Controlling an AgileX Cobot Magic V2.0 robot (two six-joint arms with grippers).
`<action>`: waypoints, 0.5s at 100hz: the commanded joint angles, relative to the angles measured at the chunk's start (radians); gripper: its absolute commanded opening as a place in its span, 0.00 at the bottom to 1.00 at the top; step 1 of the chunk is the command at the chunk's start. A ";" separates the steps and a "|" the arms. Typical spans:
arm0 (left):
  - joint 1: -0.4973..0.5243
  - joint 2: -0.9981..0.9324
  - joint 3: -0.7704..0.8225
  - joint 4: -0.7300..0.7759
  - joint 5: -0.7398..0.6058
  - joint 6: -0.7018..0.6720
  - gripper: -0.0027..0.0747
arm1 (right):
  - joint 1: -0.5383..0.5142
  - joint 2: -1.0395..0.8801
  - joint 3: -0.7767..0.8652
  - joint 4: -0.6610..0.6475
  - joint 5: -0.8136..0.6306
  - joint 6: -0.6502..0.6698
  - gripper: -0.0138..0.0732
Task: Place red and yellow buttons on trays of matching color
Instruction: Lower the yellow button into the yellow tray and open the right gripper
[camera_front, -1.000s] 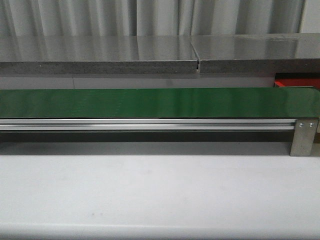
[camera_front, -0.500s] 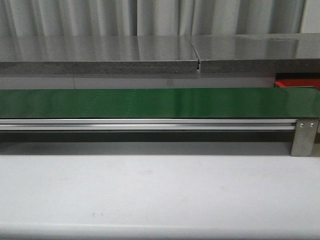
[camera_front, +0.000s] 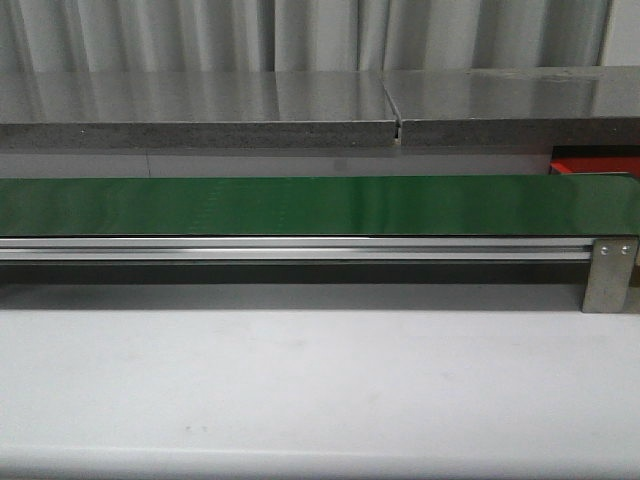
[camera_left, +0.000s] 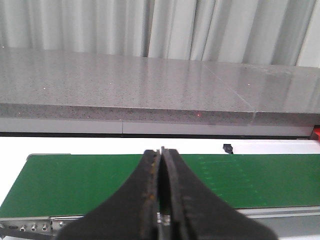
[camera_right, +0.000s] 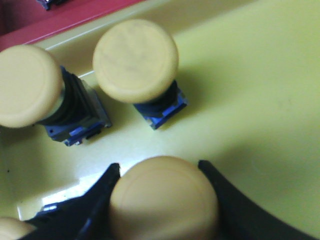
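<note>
Green conveyor belt (camera_front: 320, 205) stretches right across the front view, its silver aluminium rail (camera_front: 300, 248) running below, the pale white surface (camera_front: 320, 390) in front and a grey speckled stone ledge (camera_front: 200, 110) behind. A sliver of the red tray (camera_front: 592, 163) peeks out past the belt's right end. No arm shows in this view.

Over to the right wrist: the yellow plastic tray (camera_right: 250, 90) fills the view, and the right tool (camera_right: 162, 200) has its black fingers (camera_right: 227, 200) tight on either side of a round yellow-capped button (camera_right: 162, 197). Two more yellow-capped buttons on blue bases (camera_right: 136, 61) stand on the tray just beyond, side by side, clear of the tool.

Left tool (camera_left: 161, 200) hangs above the belt, fingers pressed together, nothing between them.
</note>
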 joint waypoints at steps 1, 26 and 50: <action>-0.006 0.008 -0.026 -0.014 -0.071 -0.005 0.01 | 0.005 -0.024 -0.031 0.020 -0.051 -0.007 0.15; -0.006 0.008 -0.026 -0.014 -0.071 -0.005 0.01 | 0.005 -0.020 -0.031 0.019 -0.056 -0.014 0.15; -0.006 0.008 -0.026 -0.014 -0.071 -0.005 0.01 | 0.005 -0.020 -0.031 0.019 -0.022 -0.014 0.35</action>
